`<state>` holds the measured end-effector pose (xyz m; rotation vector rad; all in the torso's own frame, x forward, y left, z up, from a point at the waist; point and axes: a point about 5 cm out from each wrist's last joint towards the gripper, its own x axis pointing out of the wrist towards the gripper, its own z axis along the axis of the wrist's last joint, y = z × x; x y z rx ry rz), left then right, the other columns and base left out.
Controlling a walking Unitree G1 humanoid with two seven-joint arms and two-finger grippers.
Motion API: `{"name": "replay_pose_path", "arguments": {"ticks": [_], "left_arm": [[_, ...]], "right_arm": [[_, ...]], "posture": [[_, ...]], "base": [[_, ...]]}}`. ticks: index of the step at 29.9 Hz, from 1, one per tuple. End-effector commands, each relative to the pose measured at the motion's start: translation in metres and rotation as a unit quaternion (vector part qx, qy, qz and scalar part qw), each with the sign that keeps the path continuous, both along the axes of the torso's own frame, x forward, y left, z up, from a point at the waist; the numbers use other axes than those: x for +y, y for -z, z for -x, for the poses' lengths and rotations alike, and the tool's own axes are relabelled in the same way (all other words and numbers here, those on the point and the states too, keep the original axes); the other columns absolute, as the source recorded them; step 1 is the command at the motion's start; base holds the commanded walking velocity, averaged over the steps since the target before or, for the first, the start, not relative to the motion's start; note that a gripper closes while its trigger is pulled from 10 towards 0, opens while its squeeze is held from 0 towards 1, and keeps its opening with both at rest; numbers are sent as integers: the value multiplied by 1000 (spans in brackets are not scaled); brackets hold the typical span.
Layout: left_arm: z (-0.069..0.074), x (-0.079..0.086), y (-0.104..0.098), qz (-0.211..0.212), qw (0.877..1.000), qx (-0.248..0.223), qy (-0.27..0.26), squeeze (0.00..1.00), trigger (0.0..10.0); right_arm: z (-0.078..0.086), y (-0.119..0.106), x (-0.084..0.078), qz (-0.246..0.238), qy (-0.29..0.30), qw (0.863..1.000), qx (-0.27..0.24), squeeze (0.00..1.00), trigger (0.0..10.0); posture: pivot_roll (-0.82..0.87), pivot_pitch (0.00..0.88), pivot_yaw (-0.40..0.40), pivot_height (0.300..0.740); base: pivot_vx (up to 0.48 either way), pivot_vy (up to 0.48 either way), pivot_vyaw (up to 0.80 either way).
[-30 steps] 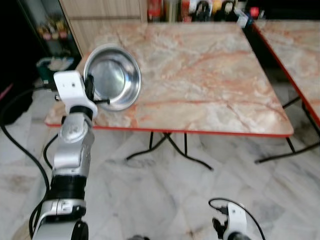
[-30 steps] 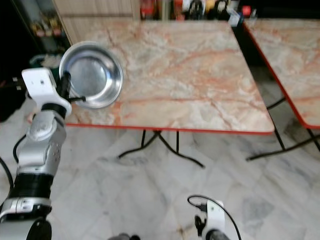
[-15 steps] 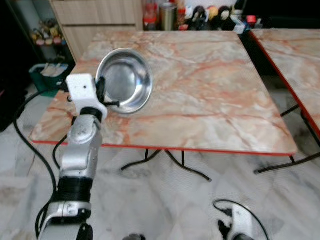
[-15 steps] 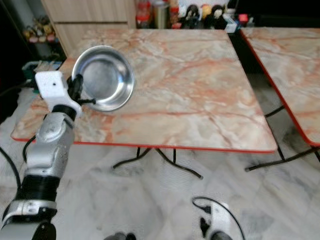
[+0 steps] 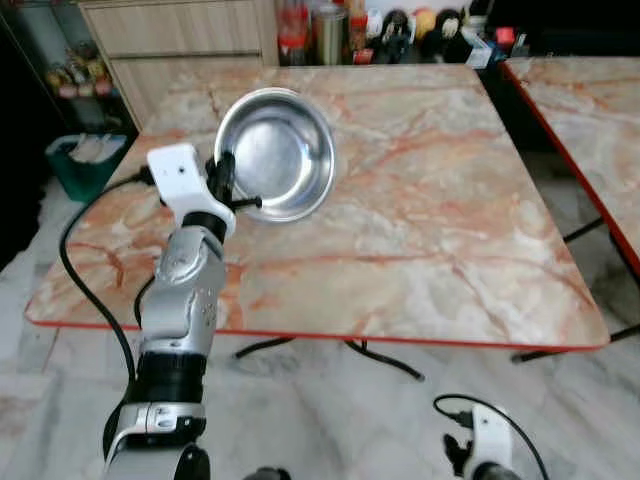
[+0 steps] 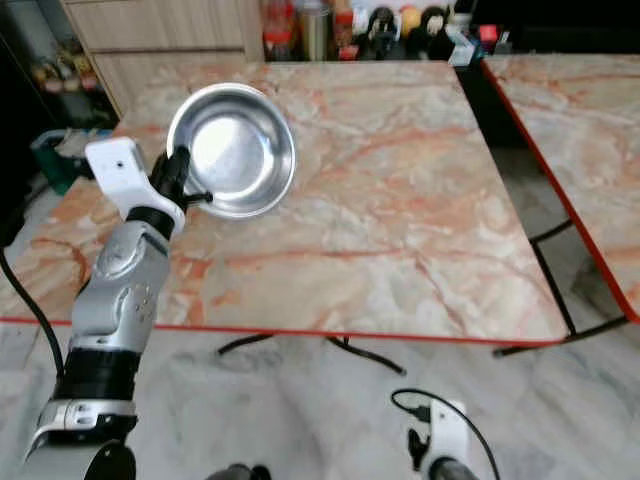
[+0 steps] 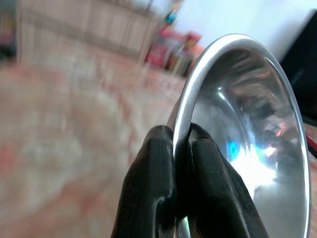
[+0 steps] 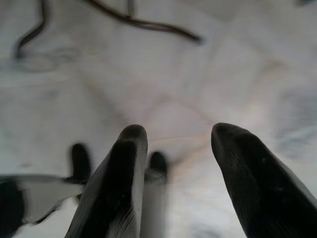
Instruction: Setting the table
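Left gripper (image 7: 174, 148): fingers pinched tight on the bowl's rim — raised over the table's near-left part.
Bowl (image 5: 277, 152): steel, tilted on edge, hollow facing the camera, at 10 o'clock over the table (image 5: 440, 220).
Right gripper (image 8: 190, 163): fingers spread, holding nothing — hangs low at 5 o'clock, above the floor (image 5: 330, 410).
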<state>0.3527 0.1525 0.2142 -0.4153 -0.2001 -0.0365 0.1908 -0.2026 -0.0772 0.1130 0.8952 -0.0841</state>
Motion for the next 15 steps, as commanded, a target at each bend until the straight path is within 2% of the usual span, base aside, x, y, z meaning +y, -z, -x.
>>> {"name": "replay_pose_path", "arguments": {"ticks": [1,2,4,9,10,12,15], "left_arm": [[0,-7,-2,50,998,9,21,0,10000],[0,-7,-2,50,998,9,21,0,10000],[1,-26,1,88,993,42,66,0,10000],[3,-29,1,94,991,58,76,0,10000],[4,-45,7,107,981,108,123,0,10000],[6,-54,12,93,973,148,148,0,10000],[7,-55,15,75,972,168,147,0,10000]], "right_arm": [[10,5,-3,2,4,1000,18,0,10000],[10,5,-3,2,4,1000,18,0,10000],[10,5,-3,2,1,1000,19,0,10000],[11,5,-3,2,1,1000,19,0,10000],[11,5,-3,1,0,1000,20,0,10000],[11,5,-2,0,0,1000,20,0,10000],[11,5,-3,0,0,1000,20,0,10000]], "posture": [[46,127,37,740],[46,127,37,740],[45,120,39,740],[46,118,40,740],[44,117,42,740],[45,120,42,740],[51,123,41,740]], "base": [[0,0,0],[0,0,0],[0,0,0],[0,0,0],[0,0,0],[0,0,0],[0,0,0]]}}
